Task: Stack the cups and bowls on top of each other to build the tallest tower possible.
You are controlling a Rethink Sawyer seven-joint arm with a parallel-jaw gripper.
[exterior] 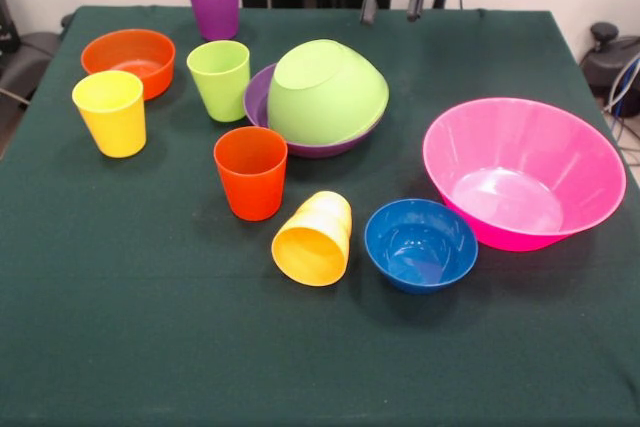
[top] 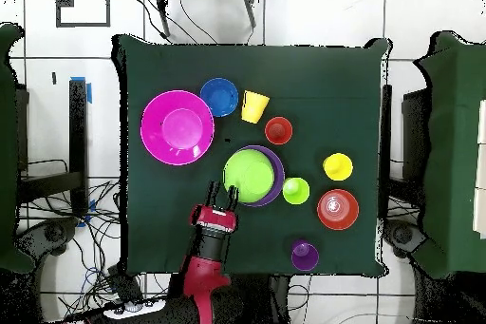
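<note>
My gripper (exterior: 392, 5) hangs open and empty above the far side of the table, behind the lime green bowl (exterior: 327, 90). That bowl lies upside down and tilted inside the purple bowl (exterior: 262, 97). In the overhead view my gripper (top: 222, 193) is just left of the lime green bowl (top: 249, 175). The pink bowl (exterior: 520, 172), blue bowl (exterior: 420, 243) and orange bowl (exterior: 130, 57) stand upright. The purple cup (exterior: 214, 2), lime green cup (exterior: 219, 78), yellow cup (exterior: 111, 112) and orange-red cup (exterior: 251, 172) stand upright. The yellow-orange cup (exterior: 314, 238) lies on its side.
A dark green cloth covers the table (exterior: 120, 347). Chairs and cables stand around the table (top: 361, 64) on a white tiled floor.
</note>
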